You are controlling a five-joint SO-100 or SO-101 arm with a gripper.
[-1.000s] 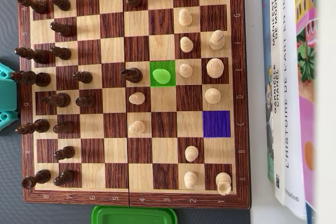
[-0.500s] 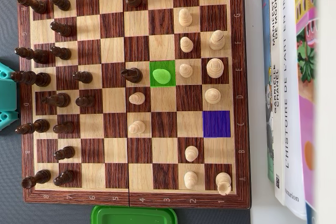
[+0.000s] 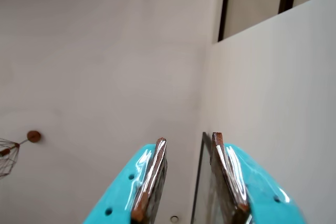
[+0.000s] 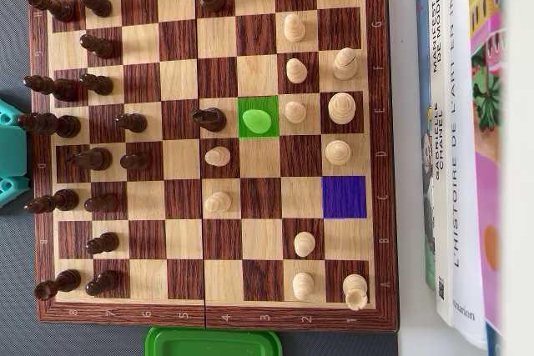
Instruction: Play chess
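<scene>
From where I'm sitting, the two cameras tell totally different stories. The overhead view gives me the whole board (image 4: 213,318) with the dark pieces lined up along its left side and the light pieces spread toward the right. One square just right of the board's middle is tinted green (image 4: 258,117) with a piece (image 4: 261,122) on it that's tinted green too, so I can't tell what piece it is. A dark piece (image 4: 209,118) sits on the square just left of it. Down and to the right of the green one there's a purple square (image 4: 344,197) with nothing on it. Books (image 4: 457,139) lie just off the board's right edge, a green lid (image 4: 214,342) peeks in below its bottom edge, and a bit of teal arm (image 4: 10,156) shows at its left edge.

The wrist view shows none of that. It's pointed up at a pale wall and ceiling, with some lamp thing (image 3: 13,148) at the far left. What it does give me is the gripper (image 3: 189,141): teal fingers (image 3: 149,179) parted by a narrow gap, nothing between them. The overhead view doesn't show the fingers.
</scene>
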